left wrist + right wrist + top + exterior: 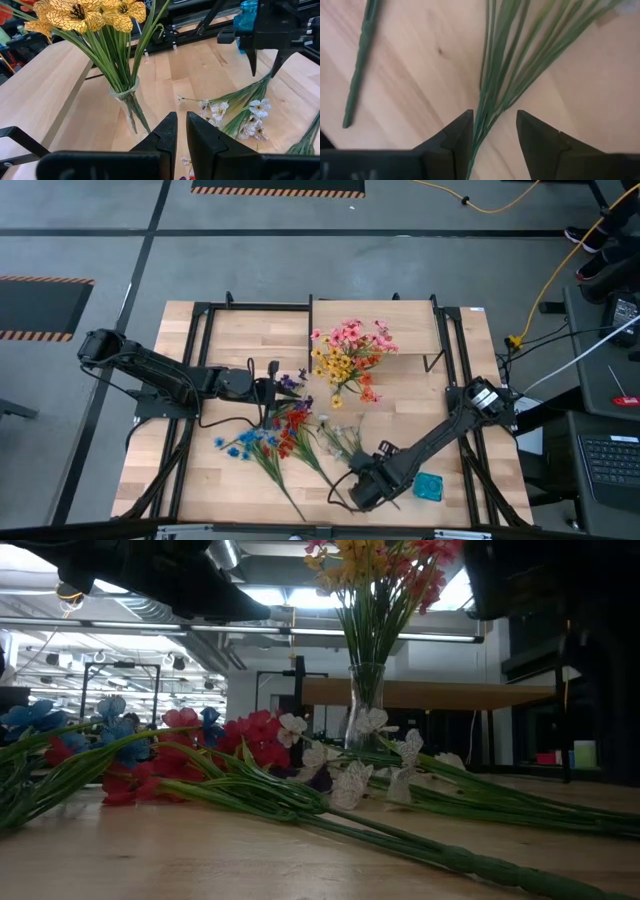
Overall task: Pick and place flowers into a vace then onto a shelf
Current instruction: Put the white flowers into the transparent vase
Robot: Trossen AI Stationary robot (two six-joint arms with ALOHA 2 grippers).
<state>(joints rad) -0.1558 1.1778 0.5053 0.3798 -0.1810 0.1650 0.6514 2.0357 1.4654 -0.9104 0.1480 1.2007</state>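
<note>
Counter (420, 395): pale butcher-block wood, rectangular, black metal framing along both sides and back.
Shelf (260, 330): flat pale wood board on thin black posts, at back of counter, narrower than it.
Vase (129, 105): clear glass, slim, tapered, upright near counter centre just in front of shelf; holds pink, yellow and orange sprays w/ thin green stems.
Flowers (285, 430): loose sprays lying flat on front half of counter: blue and red bunch toward left, white blooms (255, 107) toward centre (petals look like thin veined fabric), long stems fanned toward front edge.
Right end effector (492, 131): low over counter near front edge; fingers (457, 135) part open, straddling bundle of thin green stems, one finger each side, no squeeze visible.
Left end effector (181, 131): mid-left over counter, pointed at vase; fingers closed, narrow slit only, nothing in them.
Teal object (428, 487): small, squarish, just beside right arm near front right corner.
Open room: bare wood betw. vase and right frame.
</note>
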